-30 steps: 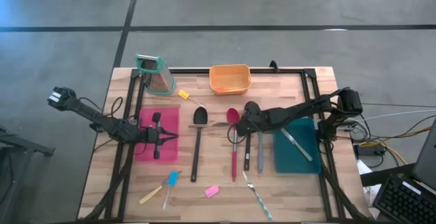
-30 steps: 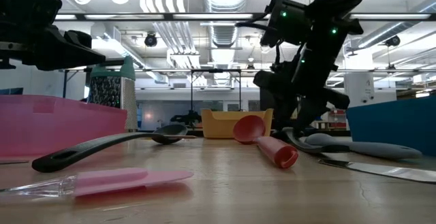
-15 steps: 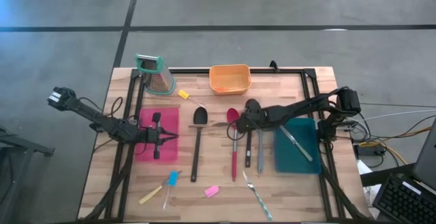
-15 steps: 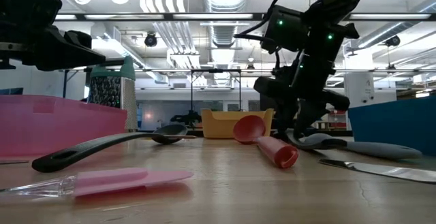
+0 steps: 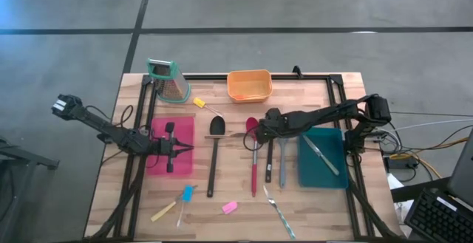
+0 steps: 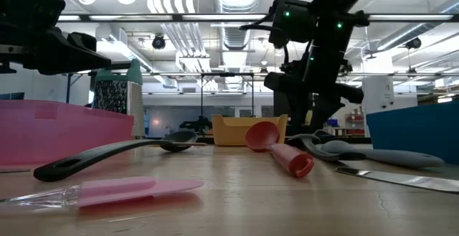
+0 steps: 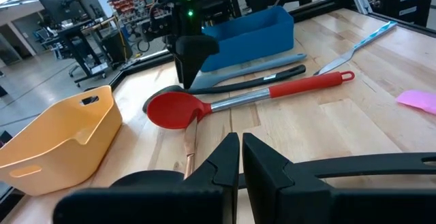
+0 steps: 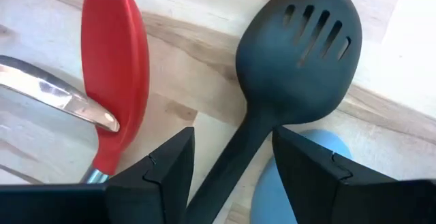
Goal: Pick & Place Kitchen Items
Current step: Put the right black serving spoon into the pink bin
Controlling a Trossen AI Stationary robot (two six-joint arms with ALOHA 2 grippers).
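Observation:
My right gripper (image 5: 268, 125) (image 8: 231, 142) stands open and points steeply down over the black slotted spoon (image 8: 293, 54). One finger is on each side of the spoon's neck, and I see no touch. The spoon lies flat on the table between the red spoon (image 5: 253, 158) and the pale-blue spoon (image 5: 282, 165). A second black spoon (image 5: 213, 158) lies further left. A yellow tool (image 5: 199, 103), a blue-and-yellow tool (image 5: 177, 202), a pink tool (image 5: 229, 207) and slim metal cutlery (image 5: 279, 212) also lie on the table. My left gripper (image 5: 191, 148) (image 7: 240, 146) waits shut over the pink tray (image 5: 159, 162).
A blue tray (image 5: 329, 170) holding a metal knife (image 5: 322, 156) sits right of the spoons. The orange tub (image 5: 249, 85) and the green-topped grater (image 5: 168, 80) stand at the far edge. A black frame (image 5: 336, 88) borders the wooden tabletop.

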